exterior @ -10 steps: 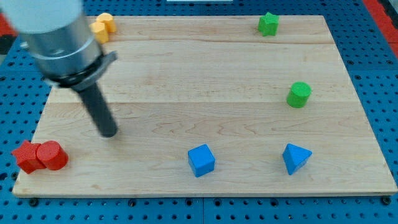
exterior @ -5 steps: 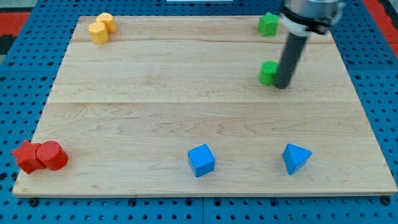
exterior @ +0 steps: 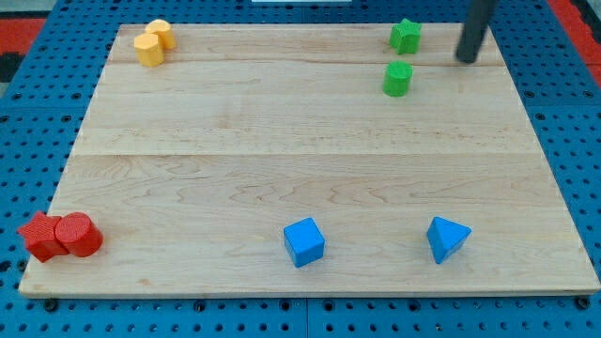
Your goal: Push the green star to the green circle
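No writing, label, brand, number or sign can be read anywhere in the camera view. The pale wooden worktop (exterior: 282, 150) shows only its grain, and the blue perforated board (exterior: 19, 141) around it shows only rows of holes. The small coloured blocks have plain, unmarked faces.

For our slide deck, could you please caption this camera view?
My tip rests right of the green star and green circle, which sit close together, apparently not touching.
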You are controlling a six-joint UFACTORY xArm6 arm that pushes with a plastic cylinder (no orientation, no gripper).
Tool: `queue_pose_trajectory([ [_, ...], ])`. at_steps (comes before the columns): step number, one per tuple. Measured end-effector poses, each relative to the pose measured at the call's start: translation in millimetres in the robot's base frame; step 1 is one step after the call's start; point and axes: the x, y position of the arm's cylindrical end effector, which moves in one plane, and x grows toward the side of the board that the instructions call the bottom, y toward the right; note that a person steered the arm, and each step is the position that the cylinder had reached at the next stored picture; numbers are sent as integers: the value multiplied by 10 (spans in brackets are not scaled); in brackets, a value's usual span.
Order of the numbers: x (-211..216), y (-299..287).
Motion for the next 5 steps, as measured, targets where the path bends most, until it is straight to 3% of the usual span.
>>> queue_pose_trajectory([
  [1, -375, -197],
  [2, -400, -891],
  [4, 337, -1639],
  [5, 321, -1448],
])
